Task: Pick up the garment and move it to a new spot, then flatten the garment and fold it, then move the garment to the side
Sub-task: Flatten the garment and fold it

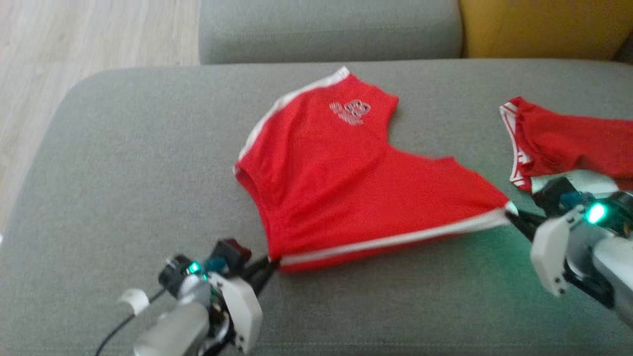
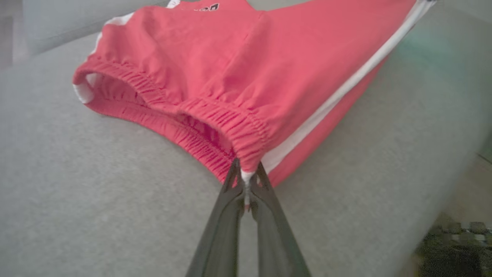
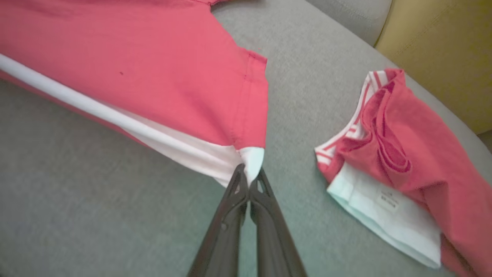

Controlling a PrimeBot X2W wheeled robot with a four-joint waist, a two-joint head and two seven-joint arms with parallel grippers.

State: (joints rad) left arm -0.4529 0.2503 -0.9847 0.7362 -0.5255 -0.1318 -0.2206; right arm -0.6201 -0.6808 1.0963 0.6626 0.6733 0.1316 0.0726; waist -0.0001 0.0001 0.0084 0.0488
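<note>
The red shorts [image 1: 356,183] lie spread on the grey sofa cushion [image 1: 123,173]; left hand [image 1: 269,261] pinches the waistband corner, right hand [image 1: 512,213] pinches the striped hem corner; flattening seems underway; folding and moving aside remain.

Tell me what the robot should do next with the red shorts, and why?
Probably keep drawing both corners toward the near edge to straighten the shorts before folding. The left gripper pinches the waistband corner, the right gripper the hem corner, and the red shorts lie spread fairly flat on the sofa.
</note>
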